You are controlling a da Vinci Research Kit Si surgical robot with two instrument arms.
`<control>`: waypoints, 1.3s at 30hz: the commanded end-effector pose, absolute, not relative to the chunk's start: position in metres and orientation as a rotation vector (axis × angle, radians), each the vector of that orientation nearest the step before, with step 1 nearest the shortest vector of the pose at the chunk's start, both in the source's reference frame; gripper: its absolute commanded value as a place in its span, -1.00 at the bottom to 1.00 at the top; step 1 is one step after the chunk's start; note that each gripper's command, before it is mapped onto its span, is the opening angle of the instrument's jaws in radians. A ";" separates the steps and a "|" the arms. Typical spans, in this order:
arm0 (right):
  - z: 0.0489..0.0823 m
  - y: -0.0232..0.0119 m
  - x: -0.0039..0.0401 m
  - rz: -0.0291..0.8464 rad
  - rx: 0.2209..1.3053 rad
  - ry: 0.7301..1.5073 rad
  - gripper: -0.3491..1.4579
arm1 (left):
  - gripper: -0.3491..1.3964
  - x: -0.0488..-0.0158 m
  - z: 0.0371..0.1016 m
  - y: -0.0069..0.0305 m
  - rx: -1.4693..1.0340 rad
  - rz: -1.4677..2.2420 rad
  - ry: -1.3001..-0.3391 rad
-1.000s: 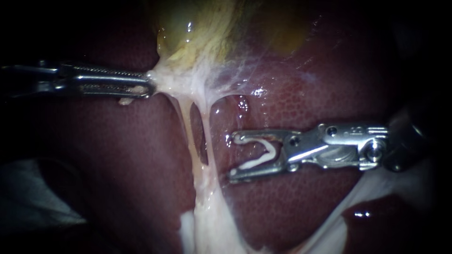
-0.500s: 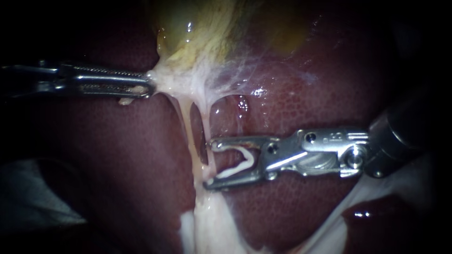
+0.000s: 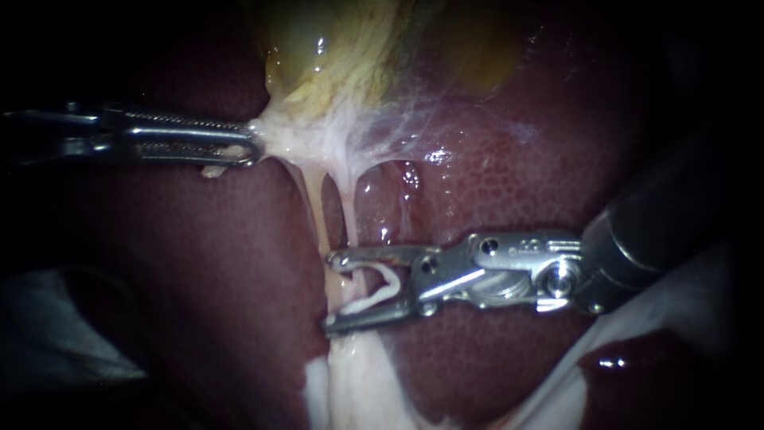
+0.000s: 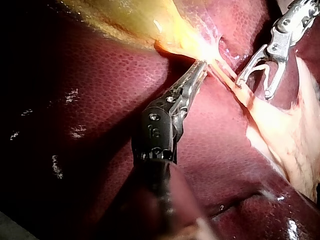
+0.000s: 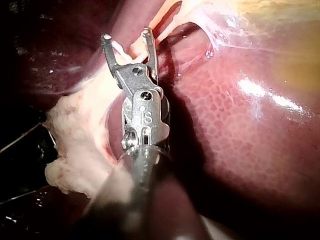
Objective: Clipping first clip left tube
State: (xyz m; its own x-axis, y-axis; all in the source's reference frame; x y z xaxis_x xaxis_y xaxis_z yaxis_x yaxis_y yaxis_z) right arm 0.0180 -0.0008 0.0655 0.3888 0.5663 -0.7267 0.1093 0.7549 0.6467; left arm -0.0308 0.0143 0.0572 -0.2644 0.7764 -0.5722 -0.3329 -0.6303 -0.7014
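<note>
My left instrument comes in from 9 o'clock, and its hand is closed tight on the pale tissue just under the gallbladder, which sits at 12 o'clock. From that tissue two thin strands run toward 6 o'clock over the dark red liver: the left tube and, just beside it, the right tube. They run together near the centre. My right instrument comes in from 3 o'clock with its hand standing wide. A white clip sits inside that hand, touching both jaws. The hand straddles the pale strands where they meet, its tips just reaching the left tube. I cannot tell whether that tube lies fully inside. The right wrist view shows pale tissue between the tips of the right instrument.
</note>
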 end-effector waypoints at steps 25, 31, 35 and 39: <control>0.0679 -0.0006 0.0212 0.306 0.738 1.183 -0.07 | -1.00 -0.0309 0.0572 0.0143 -1.248 1.959 -0.588; 0.0680 -0.0013 0.0225 0.288 0.766 1.199 -0.07 | -1.00 -0.0309 0.0573 0.0143 -1.247 1.959 -0.588; 0.0680 -0.0014 0.0232 0.287 0.775 1.214 -0.07 | -1.00 -0.0310 0.0573 0.0143 -1.247 1.959 -0.587; 0.0678 -0.0015 0.0237 0.288 0.774 1.220 -0.07 | -1.00 -0.0311 0.0573 0.0143 -1.247 1.959 -0.587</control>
